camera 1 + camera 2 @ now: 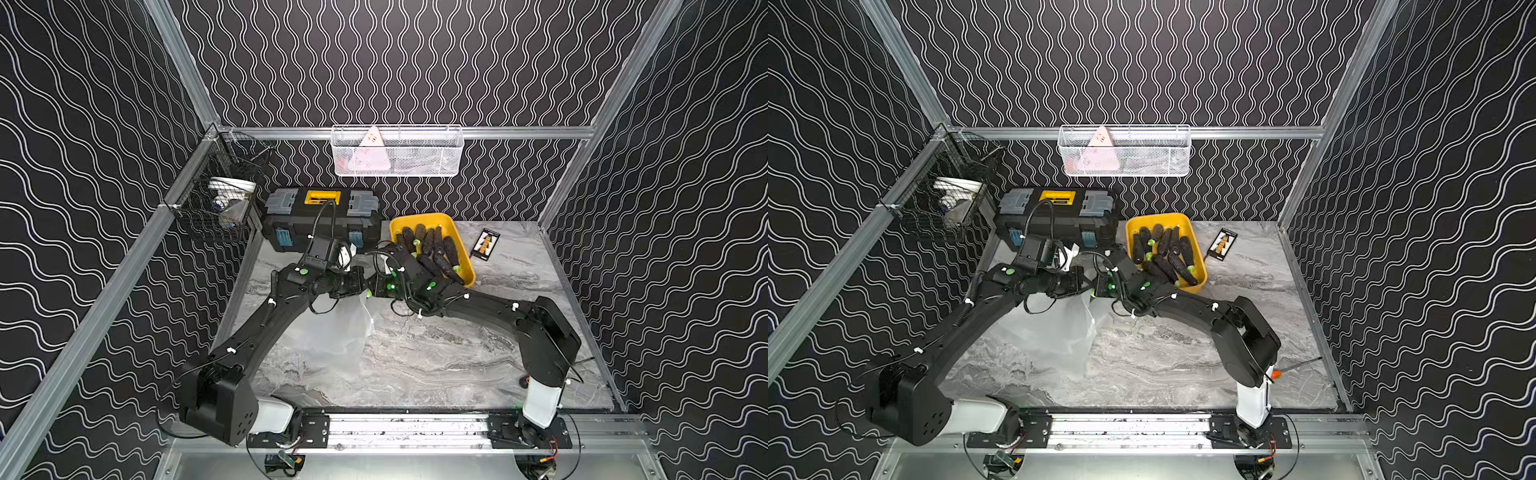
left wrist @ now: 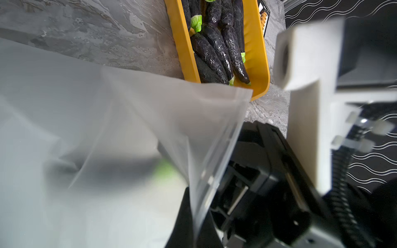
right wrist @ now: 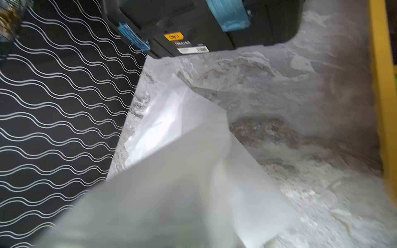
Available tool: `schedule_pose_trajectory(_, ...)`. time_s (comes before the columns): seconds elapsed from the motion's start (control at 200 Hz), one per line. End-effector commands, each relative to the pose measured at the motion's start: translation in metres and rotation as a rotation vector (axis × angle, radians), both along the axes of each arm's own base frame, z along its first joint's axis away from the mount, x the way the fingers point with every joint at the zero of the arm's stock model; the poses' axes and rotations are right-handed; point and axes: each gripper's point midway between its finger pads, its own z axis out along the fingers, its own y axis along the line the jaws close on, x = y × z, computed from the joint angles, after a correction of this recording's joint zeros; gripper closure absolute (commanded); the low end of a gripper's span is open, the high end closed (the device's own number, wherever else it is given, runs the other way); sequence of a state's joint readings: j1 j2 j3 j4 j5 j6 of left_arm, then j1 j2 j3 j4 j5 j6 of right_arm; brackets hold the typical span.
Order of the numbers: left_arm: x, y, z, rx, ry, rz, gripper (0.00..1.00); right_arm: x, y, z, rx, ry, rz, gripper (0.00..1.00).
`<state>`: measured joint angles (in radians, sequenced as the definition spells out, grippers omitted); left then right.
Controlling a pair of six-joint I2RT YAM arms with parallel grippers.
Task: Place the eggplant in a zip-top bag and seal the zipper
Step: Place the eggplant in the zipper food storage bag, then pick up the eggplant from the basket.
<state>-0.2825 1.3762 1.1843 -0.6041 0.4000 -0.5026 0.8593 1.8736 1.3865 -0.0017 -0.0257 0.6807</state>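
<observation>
We are watching the left hand (image 1: 358,286) pinching shut on the raised mouth edge of the bag (image 1: 332,332), whose body is drooping onto the tabletop (image 1: 436,365). The thin film could be slipping out if the pull turns sharp, and the mouth could be folding flat if the two hands are tugging unevenly. Just beside it, the right hand (image 1: 380,286) is hovering at the same edge, but film is filling its wrist view and its jaws are opening rather than gripping. A missed grab there would be leaving no way in. Further right, the other eggplants (image 1: 432,253) are all lying in the yellow tray (image 1: 419,217), with one already in the bag as far as we are seeing. The right forearm is hanging over the tray's near end, so a careless swing could be knocking it. Counting across, we are finding one black wire basket (image 1: 216,208), one toolbox (image 1: 322,216), one bag holding one eggplant, two hands, one white mesh basket (image 1: 397,151), one tray holding at least seven eggplants (the forearm is hiding some), one small card (image 1: 485,244) and one screwdriver (image 1: 1298,365).
</observation>
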Motion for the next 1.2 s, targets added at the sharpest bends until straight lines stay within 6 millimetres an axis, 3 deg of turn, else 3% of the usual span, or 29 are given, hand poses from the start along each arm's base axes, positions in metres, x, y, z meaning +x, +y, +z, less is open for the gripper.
schedule_pose_trajectory(0.0, 0.0, 0.0, -0.002, -0.007, 0.009, 0.003, 1.0, -0.003, 0.008, 0.008, 0.013, 0.005, 0.04, 0.63)
schedule_pose_trajectory(0.06, 0.002, 0.001, -0.007, -0.001, 0.018, 0.01, 1.0, -0.007, 0.006, 0.014, 0.007, 0.004, 0.053, 0.5)
schedule_pose_trajectory(0.14, 0.005, 0.003, -0.01, 0.004, 0.021, 0.023, 1.0, -0.01, -0.004, 0.03, 0.007, -0.012, 0.054, 0.44)
schedule_pose_trajectory(0.31, 0.013, 0.006, -0.017, 0.029, 0.024, 0.034, 1.0, -0.012, -0.034, 0.057, 0.021, -0.033, 0.043, 0.41)
schedule_pose_trajectory(0.44, 0.017, 0.008, -0.023, 0.054, 0.029, 0.039, 1.0, 0.005, -0.075, 0.062, 0.027, -0.036, -0.03, 0.41)
schedule_pose_trajectory(0.51, 0.016, 0.009, -0.027, 0.06, 0.035, 0.038, 1.0, 0.024, -0.105, 0.052, 0.006, -0.023, -0.08, 0.41)
schedule_pose_trajectory(0.656, 0.011, 0.01, -0.031, 0.065, 0.043, 0.033, 1.0, 0.063, -0.163, 0.005, -0.175, 0.022, -0.138, 0.4)
schedule_pose_trajectory(0.821, 0.006, 0.011, -0.032, 0.069, 0.044, 0.027, 1.0, 0.093, -0.222, -0.03, -0.344, 0.045, -0.186, 0.39)
schedule_pose_trajectory(0.901, 0.005, 0.009, -0.033, 0.063, 0.048, 0.024, 1.0, 0.096, -0.224, -0.039, -0.374, 0.068, -0.129, 0.4)
schedule_pose_trajectory(1.196, 0.006, -0.001, -0.037, 0.072, 0.056, 0.002, 1.0, 0.09, -0.204, -0.077, -0.403, 0.134, 0.028, 0.39)
